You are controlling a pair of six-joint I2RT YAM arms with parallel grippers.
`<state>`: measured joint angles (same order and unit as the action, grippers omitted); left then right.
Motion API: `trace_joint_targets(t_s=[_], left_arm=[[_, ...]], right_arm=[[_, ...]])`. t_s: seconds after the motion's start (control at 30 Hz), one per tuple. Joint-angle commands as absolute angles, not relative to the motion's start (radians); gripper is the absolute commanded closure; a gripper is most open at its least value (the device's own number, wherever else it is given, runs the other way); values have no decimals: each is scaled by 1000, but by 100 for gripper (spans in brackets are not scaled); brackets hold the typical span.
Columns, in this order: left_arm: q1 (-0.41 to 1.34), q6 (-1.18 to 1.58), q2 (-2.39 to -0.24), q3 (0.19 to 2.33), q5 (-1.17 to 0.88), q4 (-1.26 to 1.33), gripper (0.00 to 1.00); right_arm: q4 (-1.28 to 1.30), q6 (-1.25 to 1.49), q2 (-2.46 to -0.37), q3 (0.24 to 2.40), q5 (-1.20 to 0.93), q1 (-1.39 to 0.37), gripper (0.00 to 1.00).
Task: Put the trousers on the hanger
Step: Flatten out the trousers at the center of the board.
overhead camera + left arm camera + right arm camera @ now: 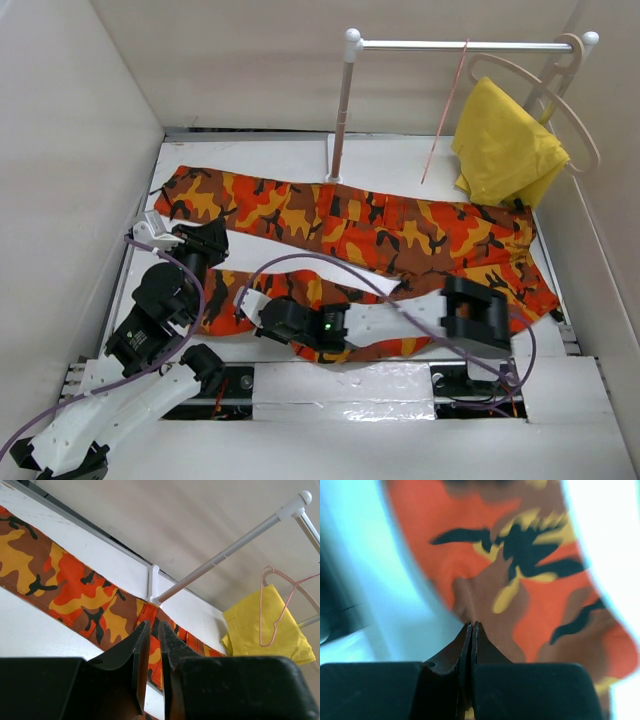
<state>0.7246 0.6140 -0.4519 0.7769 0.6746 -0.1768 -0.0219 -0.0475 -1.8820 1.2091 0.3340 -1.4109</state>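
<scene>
nearest to us, in the right wrist view, the two black fingers of the right gripper (471,625) are pressed together with no gap between them. their tips are at the long camouflage trousers (545,605), printed in orange, red, yellow, brown and black, which fill this blurred picture. we cannot tell if a fold of the cloth is caught between the tips. seen from above, the right gripper (258,305) reaches to the left and is low over the near leg of the camouflage trousers (400,230).

the left gripper (154,625) has its black fingers almost closed, only a narrow slit apart, and we see nothing between them. in the top view the left gripper (208,240) is at the left side, over the white strip between the two legs and close to the far leg.

the camouflage trousers (75,590) lie flat on the white table (280,155). the waist is at the right, one leg runs along the far side to the left, and the other leg lies along the near side, in front of the arms.

the thin pink wire hanger (445,110), triangular with a hook on top, hangs on the white metal rail (450,45) of a rack at the far side, above the trousers and not touching them. in the left wrist view the pink wire hanger (261,607) shows in front of a plain yellow cloth (250,630). this yellow cloth (505,150) hangs on a thicker beige wooden hanger (560,70) at the right end of the same rail (225,555).
</scene>
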Motion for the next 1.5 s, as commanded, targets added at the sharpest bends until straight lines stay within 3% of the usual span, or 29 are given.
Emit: trace_joint_targets(t_s=[0.0, 0.17, 0.23, 0.4, 0.57, 0.63, 0.73, 0.8, 1.0, 1.17, 1.23, 1.27, 1.37, 1.4, 1.47], left_arm=[[724, 609, -468, 801, 692, -149, 88], [724, 604, -482, 810, 692, -144, 88], [724, 609, -494, 819, 699, -163, 88], [724, 623, -531, 789, 703, -149, 88], [724, 643, -627, 764, 678, -153, 85], [724, 656, -673, 752, 646, -153, 85], [724, 669, -703, 701, 588, -117, 84], [733, 692, -710, 645, 551, -98, 84], [853, 845, -759, 458, 420, -25, 91], [1073, 1121, -759, 367, 599, -136, 99], [1170, 1307, -759, 350, 688, -260, 94], [1193, 1359, -761, 339, 704, -284, 81], [1220, 1460, -796, 308, 693, -314, 64], [1220, 1477, -831, 299, 686, -314, 61], [1229, 1520, -871, 296, 675, -302, 54]], right_arm=[[33, -103, -1631, 1218, 244, -1448, 100], [-29, -65, -1441, 1141, -156, -1297, 100], [-96, -34, -1417, 1091, -393, -1121, 100], [-53, -53, -1674, 1231, -658, -792, 100], [161, -46, -2031, 1546, -514, -657, 92], [153, -3, -2066, 1611, -480, -644, 77], [141, 44, -2059, 1620, -376, -641, 59], [170, 29, -2052, 1637, -312, -641, 57], [227, 11, -2063, 1672, -256, -628, 35], [143, 11, -1898, 1543, -282, -627, 25], [138, -21, -1841, 1511, -285, -637, 24], [117, -23, -1777, 1488, -285, -647, 24], [37, -12, -1636, 1355, -268, -676, 25], [19, -6, -1602, 1283, -265, -690, 27], [-23, -8, -1537, 1220, -259, -699, 43]])
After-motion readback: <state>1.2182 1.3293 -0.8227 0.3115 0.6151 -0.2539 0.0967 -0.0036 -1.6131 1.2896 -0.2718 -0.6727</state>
